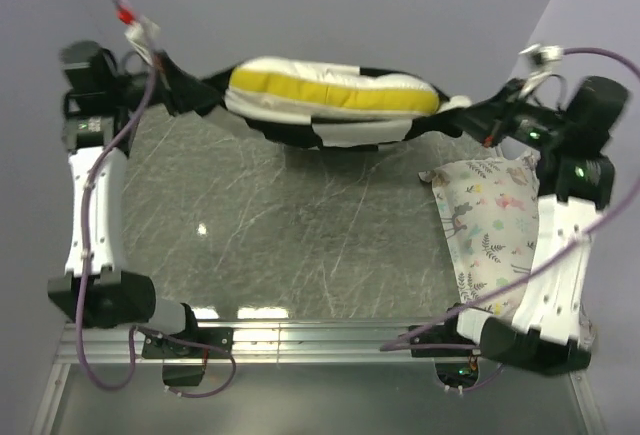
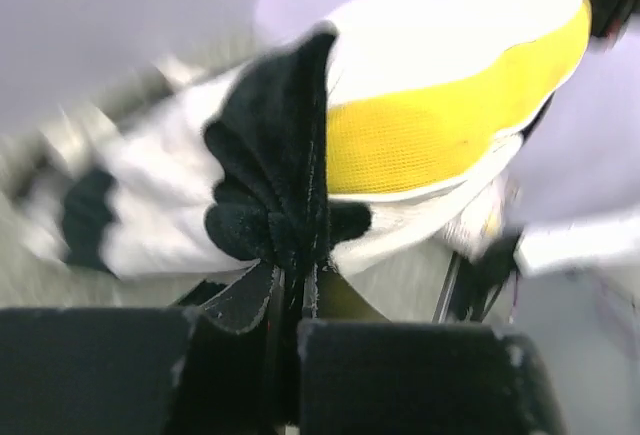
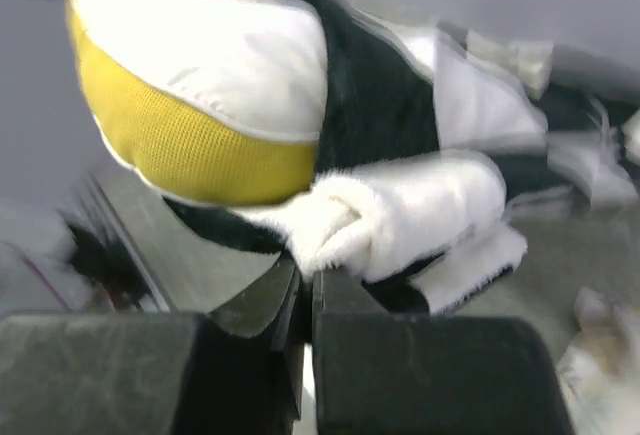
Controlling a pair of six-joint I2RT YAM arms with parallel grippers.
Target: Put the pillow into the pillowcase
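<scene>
The pillow is seen slung between the two sets of fingers, cradled in the pillowcase, with its yellow band and upper face exposed. The left fingers are clamped on a bunched black fold of the case. The right fingers are pinched shut on a fluffy white fold at the other end.

Both holds are taken on small gathers of floppy cloth, so a fold could be pulled free by the pillow's weight, and the load would be dropped onto the counter. If the fingers are drawn further apart, the mouth may be stretched flat and the pillow rolled out. The printed pillow, lying far below the right fingers, is out of their reach.

Counted: one pillow, one pillowcase, one printed pillow, two pairs of fingers.
</scene>
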